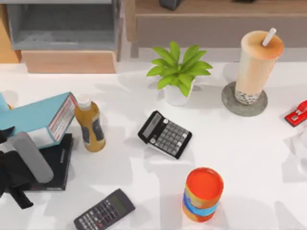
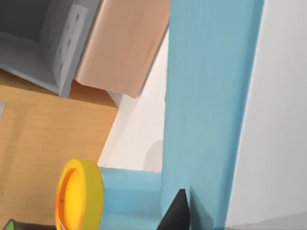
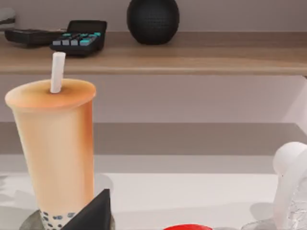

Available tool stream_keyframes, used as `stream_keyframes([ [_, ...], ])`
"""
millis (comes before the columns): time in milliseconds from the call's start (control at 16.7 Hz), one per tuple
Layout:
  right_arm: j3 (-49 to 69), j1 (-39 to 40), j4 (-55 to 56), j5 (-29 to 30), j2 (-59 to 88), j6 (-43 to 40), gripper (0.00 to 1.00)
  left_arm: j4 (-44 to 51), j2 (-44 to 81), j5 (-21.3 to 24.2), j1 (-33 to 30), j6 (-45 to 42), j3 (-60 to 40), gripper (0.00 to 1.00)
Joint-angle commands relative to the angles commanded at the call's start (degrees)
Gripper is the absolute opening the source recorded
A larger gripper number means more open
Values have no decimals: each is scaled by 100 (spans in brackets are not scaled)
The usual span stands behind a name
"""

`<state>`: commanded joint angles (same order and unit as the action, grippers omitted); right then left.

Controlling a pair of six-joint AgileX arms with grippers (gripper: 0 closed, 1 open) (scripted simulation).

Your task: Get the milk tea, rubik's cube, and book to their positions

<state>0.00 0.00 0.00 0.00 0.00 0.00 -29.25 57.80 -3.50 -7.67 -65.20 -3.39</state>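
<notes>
Book first — the thick teal-blue hardback (image 1: 36,117) hangs tilted beside the amber bottle (image 1: 90,125), apparently pinched in your left gripper (image 1: 14,139), though finger spread is hidden — keep it level, lift slowly.

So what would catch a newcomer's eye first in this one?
Probably the tall milk tea standing on a round grey coaster near the table's far right. Next, the teal-blue book, tilted up over a flat black book at the left edge with my left arm beside it. An orange-and-blue can stands near the front.
</notes>
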Motion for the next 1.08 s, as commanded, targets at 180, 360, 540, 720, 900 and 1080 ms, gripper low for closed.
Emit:
stream_keyframes([
  [180, 0, 0, 0, 0, 0, 0, 100, -41, -111, 34, 232, -1010, 430, 0],
  [360, 0, 0, 0, 0, 0, 0, 100, -107, -125, 98, 341, -1852, 649, 0],
  [540, 0, 0, 0, 0, 0, 0, 100, -159, -100, 157, 363, -2349, 723, 0],
  [720, 0, 0, 0, 0, 0, 0, 100, -167, -93, 167, 362, -2422, 730, 0],
  [900, 0, 0, 0, 0, 0, 0, 100, -194, -167, 156, 355, -2450, 623, 0],
  [1080, 0, 0, 0, 0, 0, 0, 100, -357, 32, 166, 358, -2446, 643, 0],
])
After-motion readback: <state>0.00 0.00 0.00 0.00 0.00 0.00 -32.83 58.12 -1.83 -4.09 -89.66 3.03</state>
